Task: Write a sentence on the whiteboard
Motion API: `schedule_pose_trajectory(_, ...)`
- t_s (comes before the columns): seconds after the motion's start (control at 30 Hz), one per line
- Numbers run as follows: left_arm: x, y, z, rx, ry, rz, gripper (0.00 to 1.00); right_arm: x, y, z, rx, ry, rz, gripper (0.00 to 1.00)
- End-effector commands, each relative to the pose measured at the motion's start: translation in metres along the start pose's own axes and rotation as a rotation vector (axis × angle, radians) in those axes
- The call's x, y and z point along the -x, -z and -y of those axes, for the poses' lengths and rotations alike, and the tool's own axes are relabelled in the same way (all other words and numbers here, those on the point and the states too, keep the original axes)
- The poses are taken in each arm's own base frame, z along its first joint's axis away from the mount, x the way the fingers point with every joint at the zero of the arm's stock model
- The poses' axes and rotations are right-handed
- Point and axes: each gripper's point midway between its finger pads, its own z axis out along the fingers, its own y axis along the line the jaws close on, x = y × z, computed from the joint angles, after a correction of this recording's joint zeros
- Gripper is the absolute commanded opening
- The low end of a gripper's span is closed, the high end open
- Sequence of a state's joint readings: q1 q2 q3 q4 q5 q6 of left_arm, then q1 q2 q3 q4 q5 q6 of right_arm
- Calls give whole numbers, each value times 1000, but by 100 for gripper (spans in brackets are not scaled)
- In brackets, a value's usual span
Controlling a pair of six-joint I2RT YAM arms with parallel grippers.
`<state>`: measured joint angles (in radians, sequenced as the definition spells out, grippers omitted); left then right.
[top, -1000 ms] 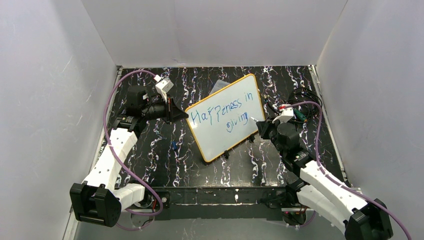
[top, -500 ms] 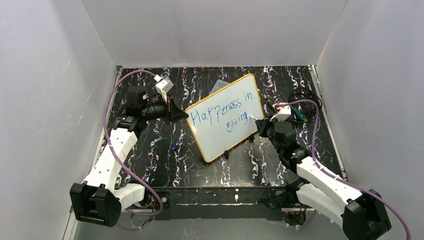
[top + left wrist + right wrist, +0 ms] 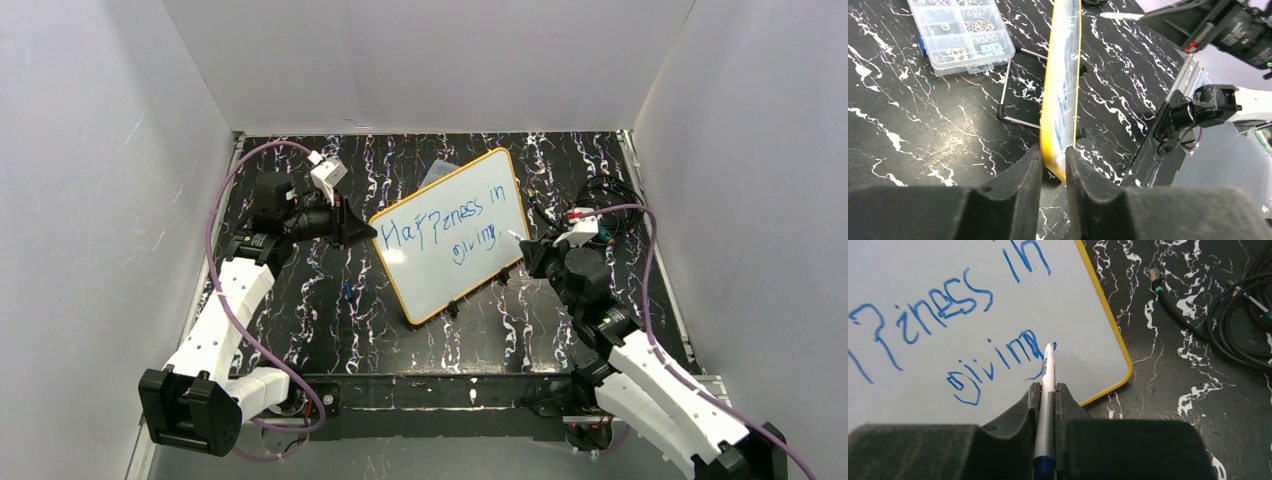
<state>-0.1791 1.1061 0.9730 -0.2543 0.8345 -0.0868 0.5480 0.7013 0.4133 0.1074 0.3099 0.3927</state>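
While left fingers [image 3: 1015, 192] pinch the whiteboard [image 3: 445, 285], right fingers [image 3: 1019, 415] clamp a marker [image 3: 1048, 375] aimed boardward.

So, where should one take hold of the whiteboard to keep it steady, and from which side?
Grip the thin orange-yellow frame at the left edge of the whiteboard, coming from the left, jaws across its thickness. The board stands propped on a wire stand, so that edge is free and narrow, and the written face is left clear for the marker. The left gripper grips it there.
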Motion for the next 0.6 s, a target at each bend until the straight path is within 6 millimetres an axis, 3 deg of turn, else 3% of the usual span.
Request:
schedule_pose_trajectory(0.0,-4,10,1,52,-46,7,30,29,22,-5,0,7,14,1)
schedule_pose_trajectory(0.33,-13,22,-1,131,-59,29,71,30,35,-31,131,79,-105,1)
schedule_pose_trajectory(0.57,-10,38,3,203,-65,111,79,35,47,-37,169,67,-103,1)
